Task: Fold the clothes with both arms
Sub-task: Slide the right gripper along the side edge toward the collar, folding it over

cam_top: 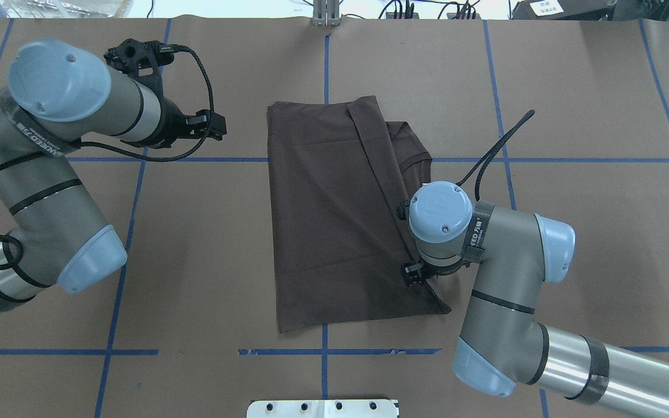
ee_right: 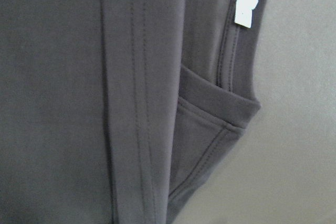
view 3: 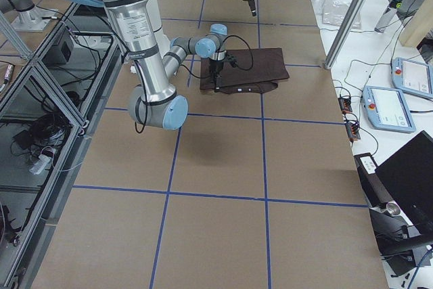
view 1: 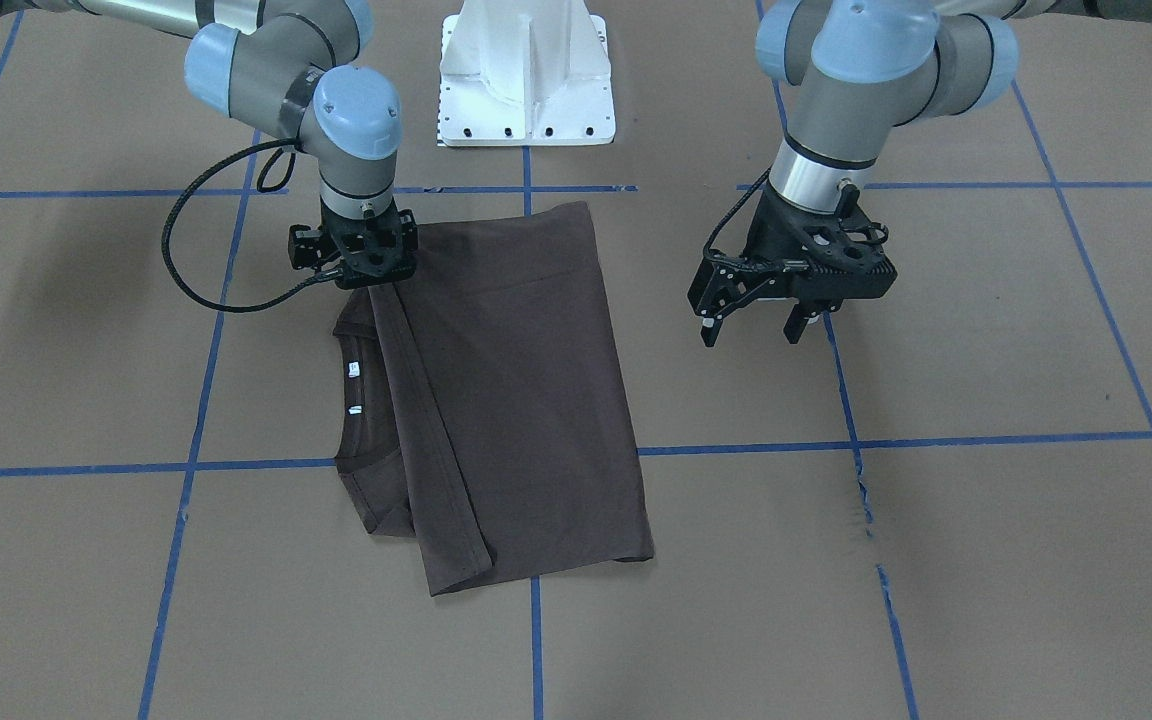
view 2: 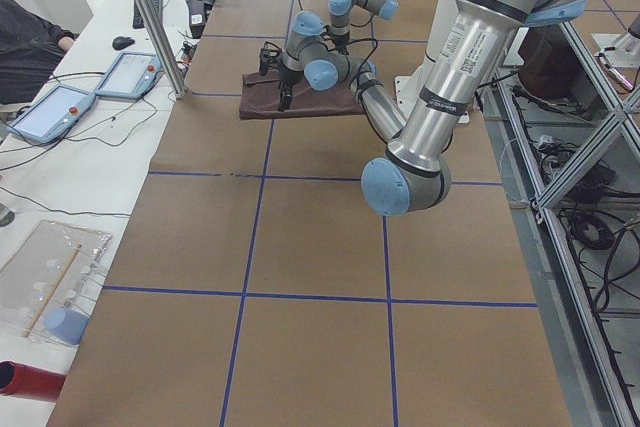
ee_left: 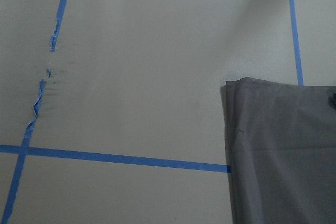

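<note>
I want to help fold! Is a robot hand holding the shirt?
Left hand open, empty. Right hand sits on the hem corner of the T-shirt; grip cannot be told.

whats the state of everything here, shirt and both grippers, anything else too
T-shirt: folded over itself, lying flat on the table, white neck tags uncovered
left gripper: open, empty, raised over bare table beside the shirt
right gripper: down at the shirt's hem corner, fingers hidden, open or shut unclear
blue tape: torn and frayed along one stretch
</note>
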Controlling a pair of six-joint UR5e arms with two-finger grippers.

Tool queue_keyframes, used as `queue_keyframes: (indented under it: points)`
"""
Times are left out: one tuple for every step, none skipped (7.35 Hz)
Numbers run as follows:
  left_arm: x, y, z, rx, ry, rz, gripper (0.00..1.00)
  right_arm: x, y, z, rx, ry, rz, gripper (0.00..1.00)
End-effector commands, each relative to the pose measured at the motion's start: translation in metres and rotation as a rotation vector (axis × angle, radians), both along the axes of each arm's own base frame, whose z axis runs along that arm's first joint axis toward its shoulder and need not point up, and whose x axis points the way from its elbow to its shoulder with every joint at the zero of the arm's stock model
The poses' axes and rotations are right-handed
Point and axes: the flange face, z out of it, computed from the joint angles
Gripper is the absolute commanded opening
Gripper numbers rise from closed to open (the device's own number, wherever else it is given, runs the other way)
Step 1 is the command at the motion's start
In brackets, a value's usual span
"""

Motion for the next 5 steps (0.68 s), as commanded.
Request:
queue_keyframes:
  points:
    - [0.000, 0.000, -0.003, 0.003, 0.005, -0.001, 1.00, 0.001, -0.001, 0.004, -0.004, 0.007, 0.002, 1.00]
    - [0.000, 0.000, -0.003, 0.003, 0.005, -0.001, 1.00, 0.001, -0.002, 0.006, -0.005, 0.011, 0.002, 1.00]
    - [0.000, 0.000, -0.004, 0.004, 0.006, -0.001, 1.00, 0.003, -0.005, 0.006, -0.005, 0.011, 0.008, 1.00]
    - [0.000, 0.000, -0.005, 0.003, 0.009, -0.003, 1.00, 0.008, -0.011, 0.009, -0.007, 0.015, 0.021, 1.00]
    - [0.000, 0.000, -0.007, 0.004, 0.012, -0.003, 1.00, 0.015, -0.018, 0.016, -0.008, 0.025, 0.025, 1.00]
